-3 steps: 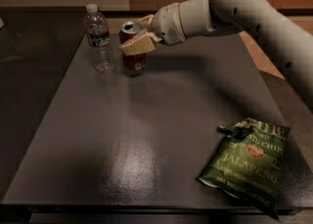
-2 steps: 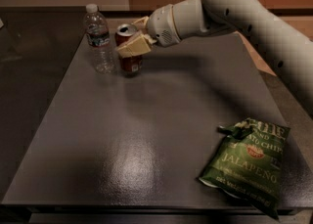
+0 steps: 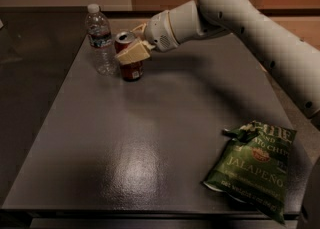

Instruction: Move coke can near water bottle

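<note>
The coke can is a dark red can with a silver top, standing upright at the far left of the dark table. The water bottle is clear with a white cap and a dark label band, and stands just left of the can, a small gap apart. My gripper reaches in from the right on a white arm, with its tan fingers around the can's upper part, opening. The can's base appears to rest on the table.
A green jalapeño chip bag lies at the near right of the table. The white arm crosses above the table's far right. The table's front edge runs along the bottom of the view.
The gripper and the can have shifted slightly left, ending closer to the water bottle. The bottle and chip bag have not moved.
</note>
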Motion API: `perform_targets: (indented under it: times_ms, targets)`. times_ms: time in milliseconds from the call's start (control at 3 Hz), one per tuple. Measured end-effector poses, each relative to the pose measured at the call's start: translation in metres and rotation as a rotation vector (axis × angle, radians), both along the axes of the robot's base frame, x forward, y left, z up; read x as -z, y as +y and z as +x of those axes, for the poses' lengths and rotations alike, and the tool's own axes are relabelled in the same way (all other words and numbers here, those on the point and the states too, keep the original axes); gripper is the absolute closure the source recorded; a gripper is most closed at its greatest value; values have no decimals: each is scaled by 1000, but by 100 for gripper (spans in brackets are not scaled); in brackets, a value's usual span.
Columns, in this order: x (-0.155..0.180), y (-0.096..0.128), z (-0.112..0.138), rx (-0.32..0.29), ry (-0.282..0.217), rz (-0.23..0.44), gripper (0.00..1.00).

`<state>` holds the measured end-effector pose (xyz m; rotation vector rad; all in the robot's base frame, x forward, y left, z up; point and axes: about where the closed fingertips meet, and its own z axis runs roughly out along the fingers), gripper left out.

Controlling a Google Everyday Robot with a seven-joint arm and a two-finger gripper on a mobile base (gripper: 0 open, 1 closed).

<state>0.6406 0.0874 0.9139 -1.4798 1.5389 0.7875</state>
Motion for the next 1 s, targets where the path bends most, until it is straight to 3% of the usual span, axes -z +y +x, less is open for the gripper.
perform_targets:
  times_ms: [333, 667, 1000]
  targets:
    - [10, 2, 0, -16, 30, -24, 12]
    - [11, 4, -1, -20, 31, -24, 0]
    - [11, 4, -1, -20, 31, -24, 0]
